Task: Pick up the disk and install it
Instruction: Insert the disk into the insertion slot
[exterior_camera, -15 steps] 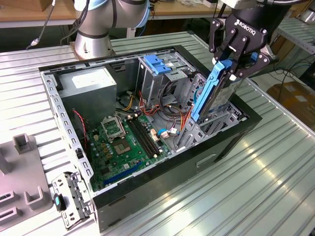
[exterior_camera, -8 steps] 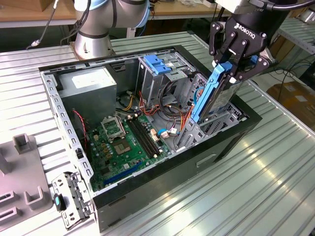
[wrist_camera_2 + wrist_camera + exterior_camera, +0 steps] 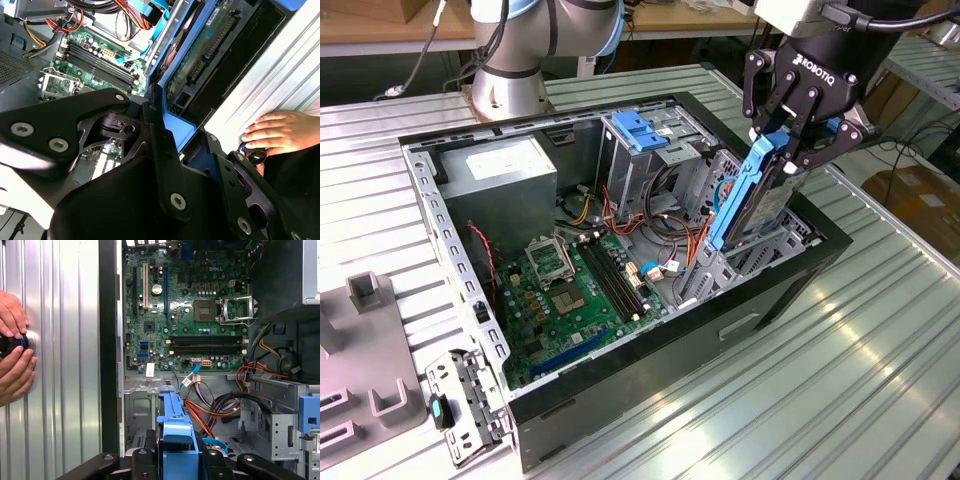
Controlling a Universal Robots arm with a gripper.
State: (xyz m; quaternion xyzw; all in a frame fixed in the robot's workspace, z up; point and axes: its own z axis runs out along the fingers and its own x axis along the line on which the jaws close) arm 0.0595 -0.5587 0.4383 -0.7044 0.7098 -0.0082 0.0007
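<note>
Jaws opening around the upper end of the disk, a flat silver metal drive framed by blue plastic carrier rails. Disk stands on edge, tilted, its lower end at the grey metal drive cage in the exterior view's right corner of the open black computer case. Green motherboard on the case floor. Large grey power supply box at the far corner. Case sits on the ribbed metal bench. First wrist view: a person's hands on a black knob on the bench beside the case.
</note>
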